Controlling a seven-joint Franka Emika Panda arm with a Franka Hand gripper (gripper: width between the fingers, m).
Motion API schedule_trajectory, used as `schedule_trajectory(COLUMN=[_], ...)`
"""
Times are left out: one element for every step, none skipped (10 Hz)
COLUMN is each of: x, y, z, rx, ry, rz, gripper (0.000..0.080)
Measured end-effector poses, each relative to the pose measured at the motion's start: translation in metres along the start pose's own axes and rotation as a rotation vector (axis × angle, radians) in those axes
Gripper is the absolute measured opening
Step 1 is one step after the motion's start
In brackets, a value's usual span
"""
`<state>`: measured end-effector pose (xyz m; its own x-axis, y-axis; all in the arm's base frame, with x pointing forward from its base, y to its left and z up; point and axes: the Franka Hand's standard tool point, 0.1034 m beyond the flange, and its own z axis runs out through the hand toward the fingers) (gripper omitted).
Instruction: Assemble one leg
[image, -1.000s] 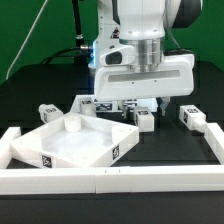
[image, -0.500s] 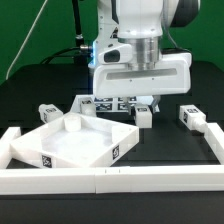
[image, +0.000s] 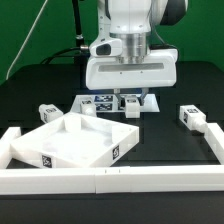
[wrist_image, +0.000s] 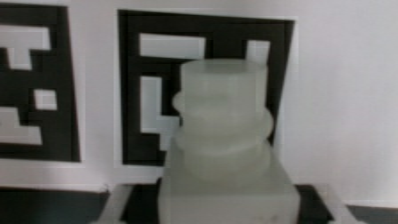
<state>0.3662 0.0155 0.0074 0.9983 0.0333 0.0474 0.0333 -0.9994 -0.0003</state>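
My gripper (image: 130, 98) is shut on a white table leg (image: 131, 107) and holds it just above the marker board (image: 95, 103). In the wrist view the leg (wrist_image: 222, 120) stands out from between the dark fingers (wrist_image: 150, 206) of the gripper (wrist_image: 222, 205), its threaded end pointing away, with the marker board's tags (wrist_image: 329, 60) behind it. The white square tabletop (image: 75, 142) lies at the front on the exterior view's left. One more leg (image: 47, 112) lies at the left and another (image: 192, 117) at the right.
A low white wall (image: 110, 180) runs along the front and up both sides of the black table. The robot's wide white hand body (image: 130, 65) hangs over the marker board, and the held leg hides part of it.
The gripper has moved toward the exterior view's left and farther back, carrying the leg with it. The other parts have not moved.
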Motion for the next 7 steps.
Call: schedule_trajectory(x=[0.000,0.000,0.001,0.002,0.011,0.025,0.030], y=[0.000,0.000,0.000,-0.001,-0.008,-0.016,-0.027], z=[0.000,0.000,0.000,-0.001,-0.014,-0.030,-0.037], rx=[0.000,0.000,0.000,0.006,0.029,0.036,0.041], ry=[0.000,0.000,0.001,-0.020,-0.079,-0.059,-0.058], rz=[0.000,0.000,0.000,0.003,0.010,0.029,0.028], gripper=[0.0284,0.0284,0.0315,0.0315,0.0501,0.0501,0.0617])
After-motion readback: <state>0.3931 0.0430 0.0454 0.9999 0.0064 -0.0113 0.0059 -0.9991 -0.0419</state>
